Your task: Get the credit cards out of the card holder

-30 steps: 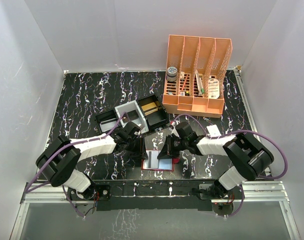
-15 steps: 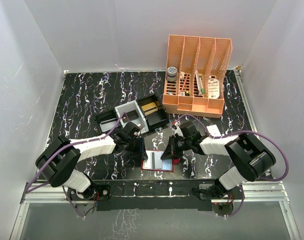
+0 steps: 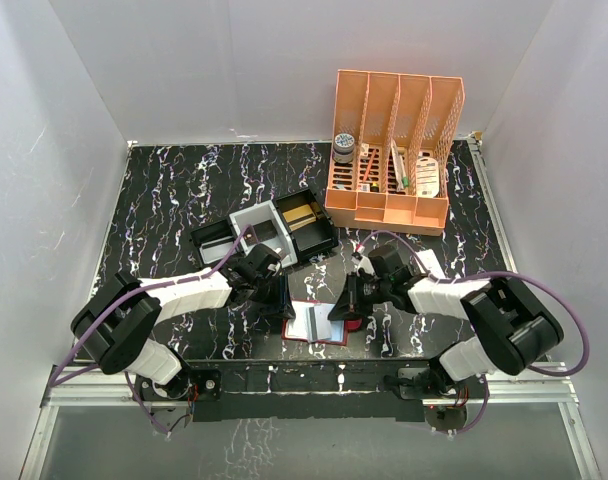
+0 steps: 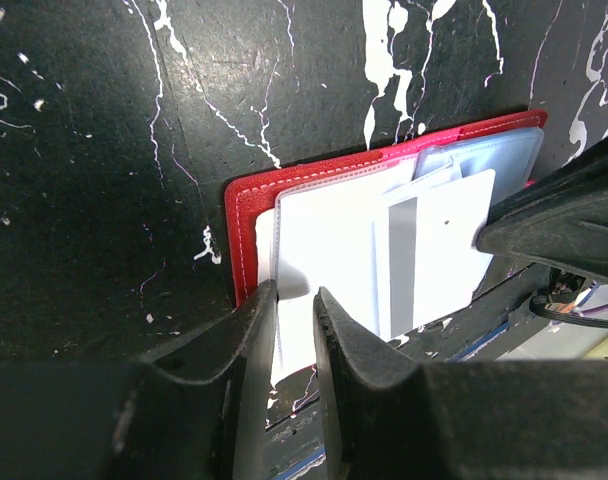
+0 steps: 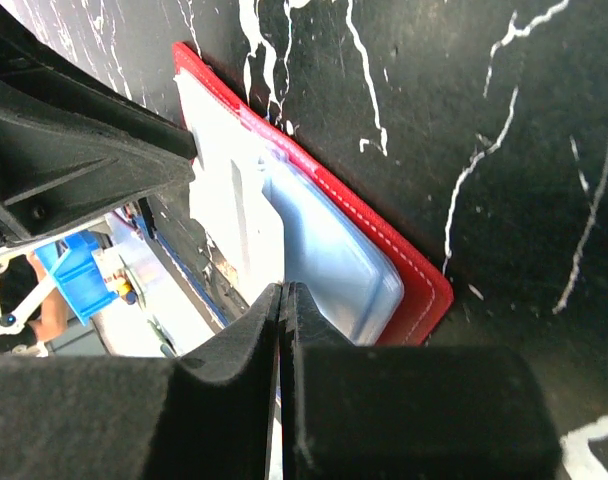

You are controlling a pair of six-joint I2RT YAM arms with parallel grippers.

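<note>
Marbled tabletop [image 4: 104,150] bears card holder [image 4: 249,230] at the left gripper's [image 4: 296,295] tips.

- Bright, even light is filling the overhead view, leaving only faint shadows under the arms on the tabletop [image 3: 164,200].
- Glare is whitening the clear sleeves inside the card holder [image 4: 244,230].
- The near fingers [image 5: 384,410] are blurring out of focus.
</note>
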